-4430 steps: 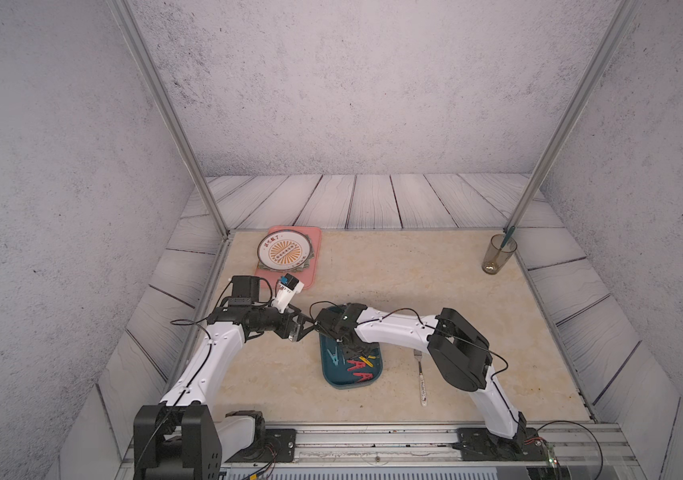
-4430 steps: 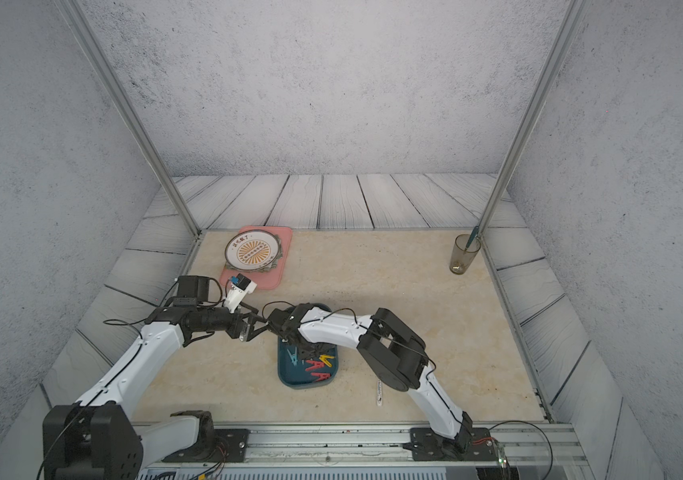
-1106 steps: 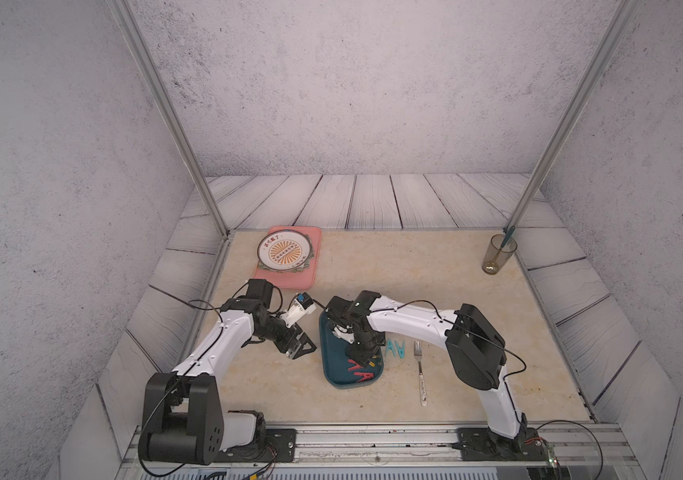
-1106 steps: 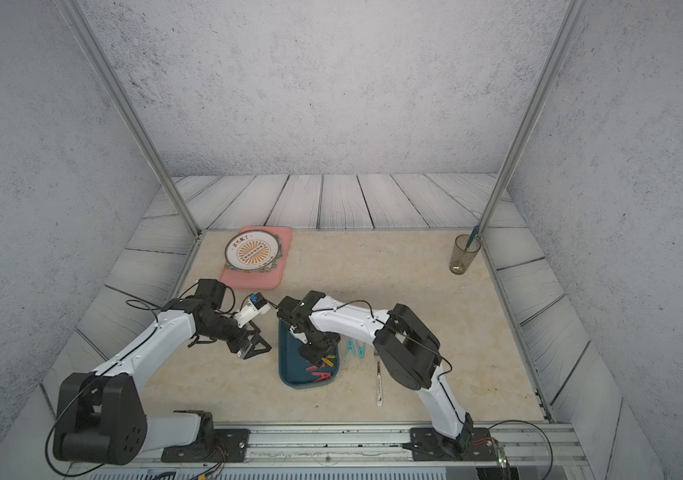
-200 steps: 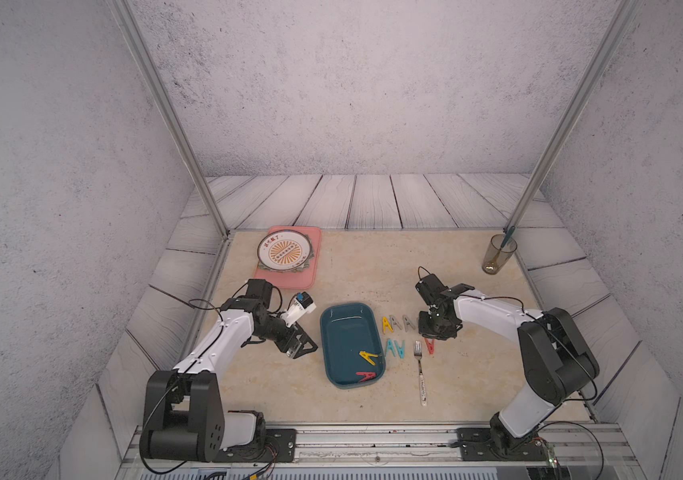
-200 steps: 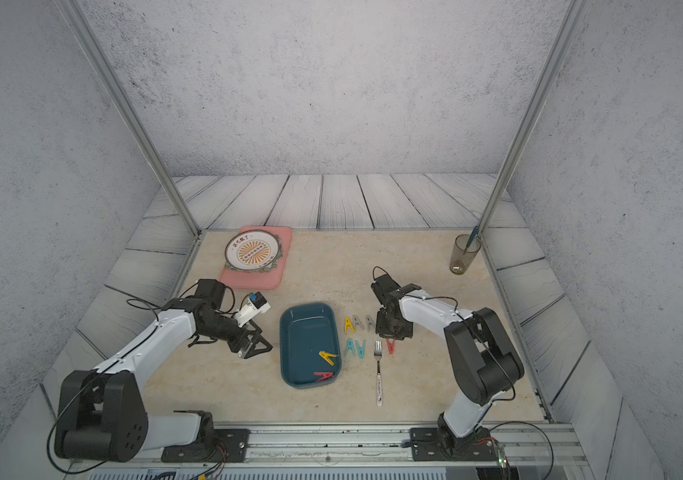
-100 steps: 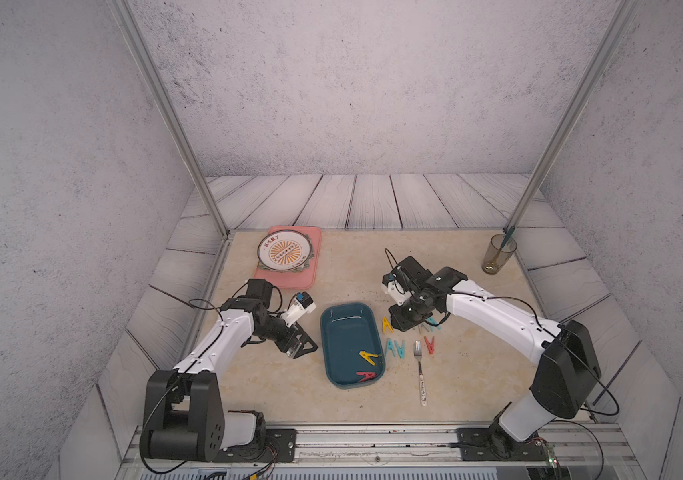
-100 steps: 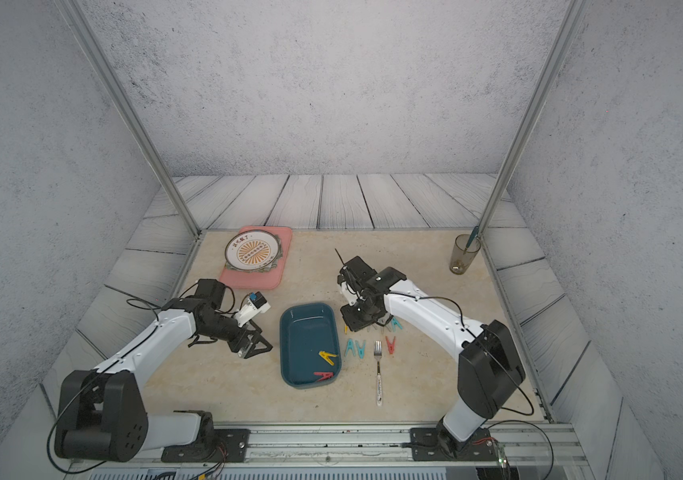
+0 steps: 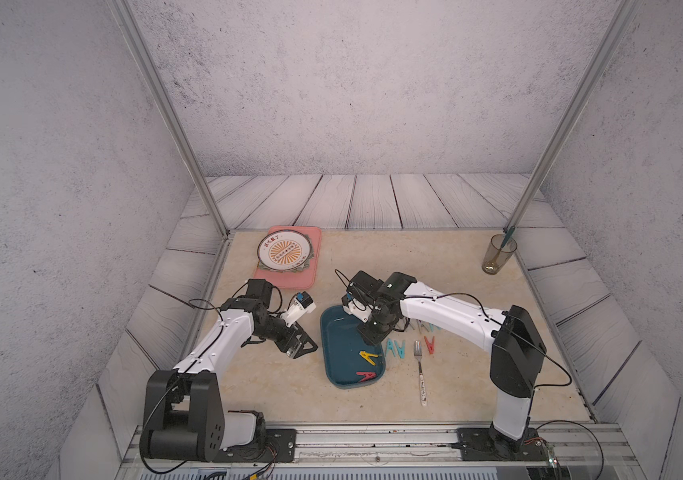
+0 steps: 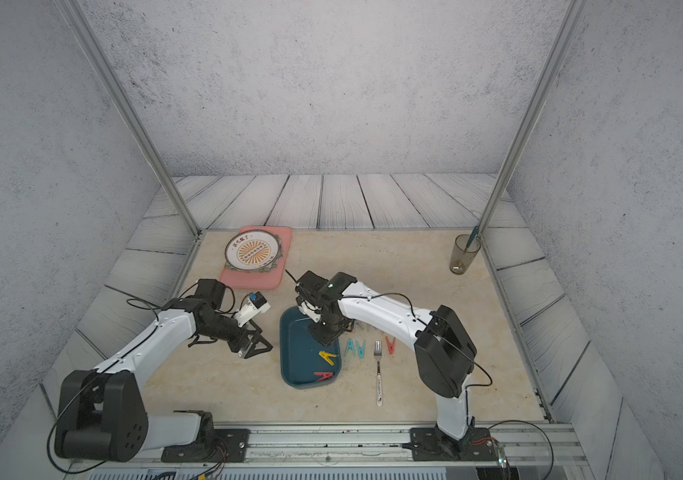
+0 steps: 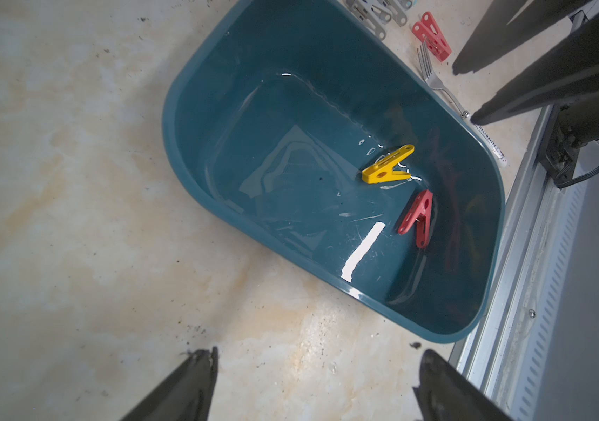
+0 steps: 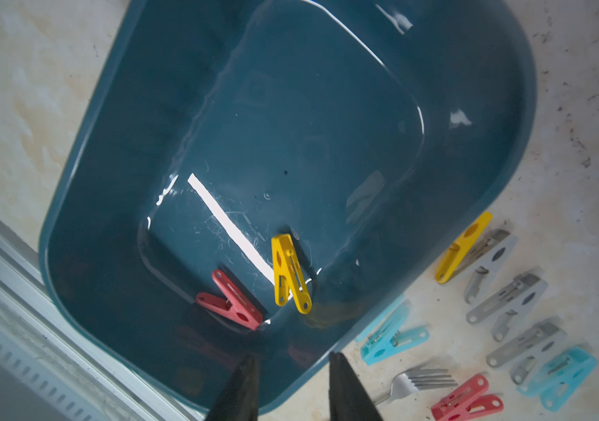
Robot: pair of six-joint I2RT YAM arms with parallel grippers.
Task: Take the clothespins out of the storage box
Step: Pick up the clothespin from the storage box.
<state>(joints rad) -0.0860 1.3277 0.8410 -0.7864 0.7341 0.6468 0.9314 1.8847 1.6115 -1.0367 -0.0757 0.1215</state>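
Observation:
The dark teal storage box point(image 9: 337, 332) point(image 10: 295, 345) lies at the front middle of the table. Two clothespins lie in its near end, one yellow point(image 12: 289, 271) point(image 11: 387, 169) and one red point(image 12: 230, 300) point(image 11: 418, 217). Several more clothespins lie in rows on the table right of the box: light blue point(image 9: 396, 347), grey point(image 12: 498, 262), yellow point(image 12: 462, 248) and red point(image 9: 430, 344). My right gripper point(image 12: 292, 359) point(image 9: 369, 334) hangs over the box, open and empty. My left gripper point(image 11: 319, 353) point(image 9: 302, 348) is open and empty above bare table left of the box.
A metal fork point(image 9: 420, 370) lies right of the box among the clothespins. At the back left sits a pink tray point(image 9: 310, 276) carrying a plate point(image 9: 286, 251). A glass point(image 9: 497, 255) stands back right. The metal rail point(image 9: 373, 440) runs along the front edge.
My right arm has swung left from the clothespins on the table to above the storage box, and its jaws have widened. The left arm moved a little down and sideways earlier.

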